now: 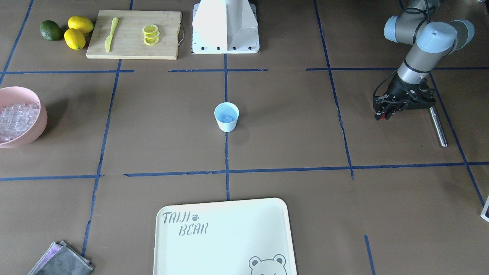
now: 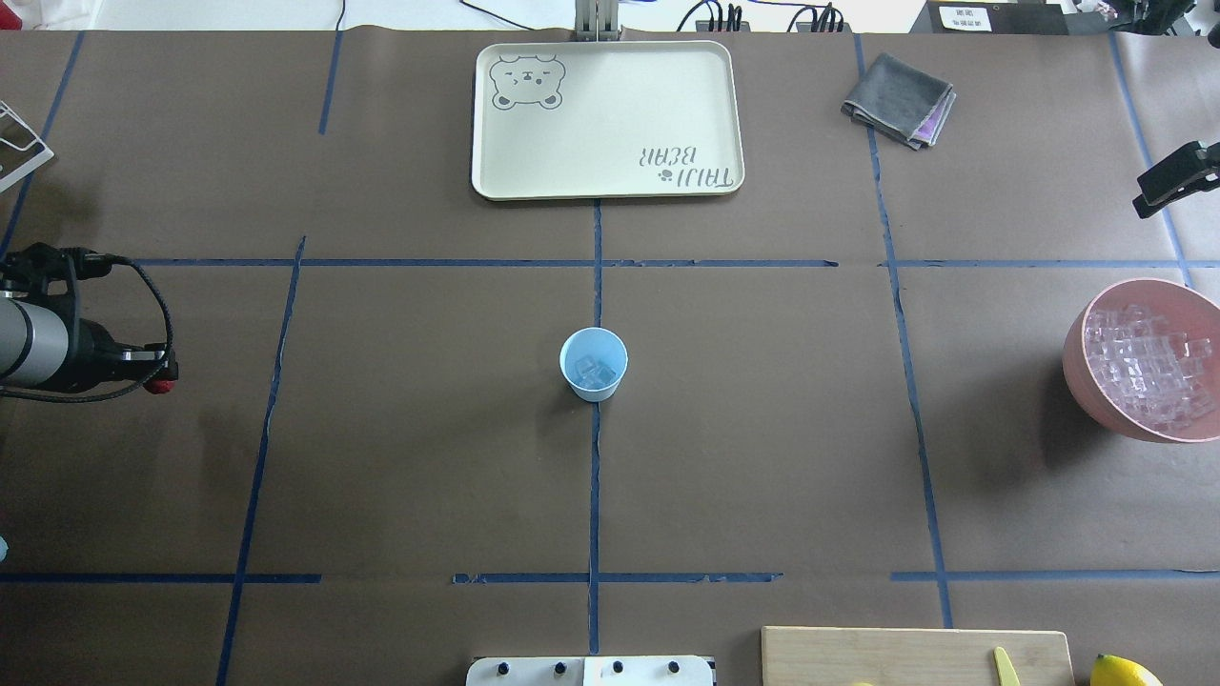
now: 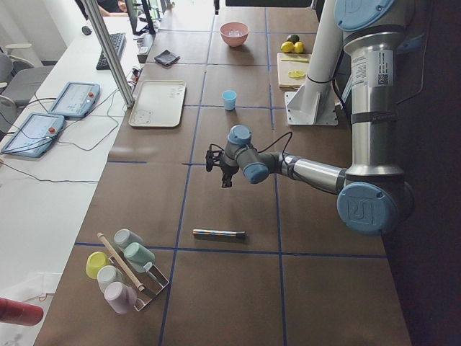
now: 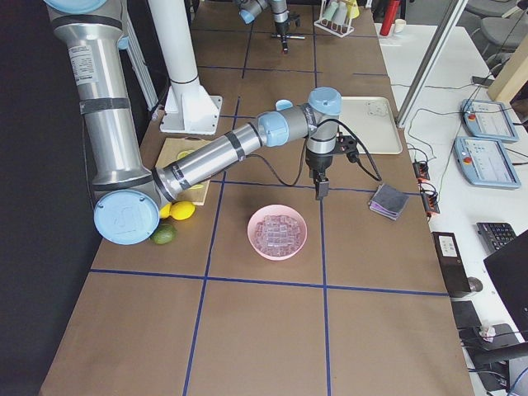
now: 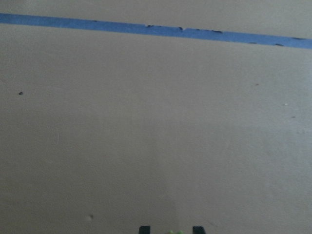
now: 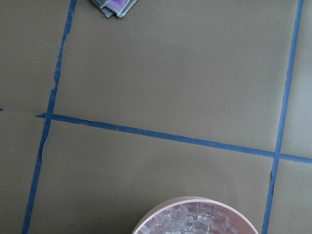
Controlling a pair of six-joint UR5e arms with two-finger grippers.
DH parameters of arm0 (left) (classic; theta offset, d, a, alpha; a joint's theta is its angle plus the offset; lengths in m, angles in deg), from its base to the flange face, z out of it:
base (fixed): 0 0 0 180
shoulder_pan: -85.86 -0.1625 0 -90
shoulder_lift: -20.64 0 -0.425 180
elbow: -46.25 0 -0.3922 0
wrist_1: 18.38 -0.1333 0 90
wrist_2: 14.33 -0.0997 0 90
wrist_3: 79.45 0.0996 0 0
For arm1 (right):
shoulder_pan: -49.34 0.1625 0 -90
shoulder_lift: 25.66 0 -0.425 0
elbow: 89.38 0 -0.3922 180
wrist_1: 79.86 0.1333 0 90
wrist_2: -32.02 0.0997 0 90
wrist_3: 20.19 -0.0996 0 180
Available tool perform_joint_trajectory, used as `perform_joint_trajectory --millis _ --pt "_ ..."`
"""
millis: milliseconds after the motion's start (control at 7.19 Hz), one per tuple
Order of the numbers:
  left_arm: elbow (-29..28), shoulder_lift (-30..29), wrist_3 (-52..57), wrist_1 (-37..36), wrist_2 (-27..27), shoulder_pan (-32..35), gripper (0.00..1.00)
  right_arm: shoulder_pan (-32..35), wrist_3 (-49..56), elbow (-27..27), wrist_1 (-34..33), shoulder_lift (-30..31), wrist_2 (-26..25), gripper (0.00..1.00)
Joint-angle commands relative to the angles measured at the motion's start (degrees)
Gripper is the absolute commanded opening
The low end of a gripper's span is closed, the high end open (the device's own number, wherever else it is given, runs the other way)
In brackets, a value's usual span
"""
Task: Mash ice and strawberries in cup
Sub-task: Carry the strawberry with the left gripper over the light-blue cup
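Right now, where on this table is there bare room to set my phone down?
Bare paper rings the cup, out to the pink bowl and the tray. Crowded: the cutting board with lemons beside it, and the metal rod by the left end effector.

The cup [image 2: 593,365] is at the middle of the table [image 2: 400,429], with ice [image 2: 594,373] in it. The tray [image 2: 572,143] lies at the far edge, opposite the robot's base. The bowl [image 2: 1077,376] sits at the right edge, and the cutting board [image 2: 905,657] at the near edge.
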Motion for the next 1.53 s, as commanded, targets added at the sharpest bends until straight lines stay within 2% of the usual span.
perform_joint_trajectory --millis 0,139,278,417,556,695,834,973,1112,1390 --pt "11.8 -9.2 -0.3 -23.9 2.7 -0.5 0.0 2.0 4.3 0.4 0.1 2.6 3.0 0.99" --pt "11.2 -19.3 -2.7 -31.9 4.3 -0.8 0.0 4.8 8.3 0.4 0.2 4.8 4.4 0.99" --pt "9.7 -28.6 -6.6 -38.0 4.4 -3.8 0.0 6.4 10.9 0.8 4.9 8.7 4.5 0.99" --pt "4.8 -36.5 -12.9 -37.9 4.4 -6.1 0.0 7.4 10.7 3.6 14.7 13.3 4.6 0.99" --pt "-0.2 -43.4 -16.1 -37.7 4.4 -6.5 0.0 9.8 10.9 8.6 22.2 14.7 5.9 0.99" --pt "-3.7 -47.8 -17.4 -37.1 4.4 -8.2 0.0 12.9 12.5 12.6 23.9 14.9 11.5 0.99" --pt "-9.4 -52.2 -20.2 -33.3 4.3 -9.6 0.0 14.3 12.8 13.3 24.1 14.4 13.5 0.99" --pt "-16.7 -56.0 -21.7 -28.1 4.2 -10.7 0.0 14.4 12.8 13.3 24.0 14.4 13.4 0.99" --pt "-21.1 -57.0 -21.8 -24.4 3.9 -11.1 0.0 14.4 12.6 13.3 23.8 14.2 13.3 0.99" --pt "-22.9 -56.6 -21.2 -23.3 3.8 -11.2 0.0 14.4 12.5 13.2 23.7 14.3 13.6 0.99"
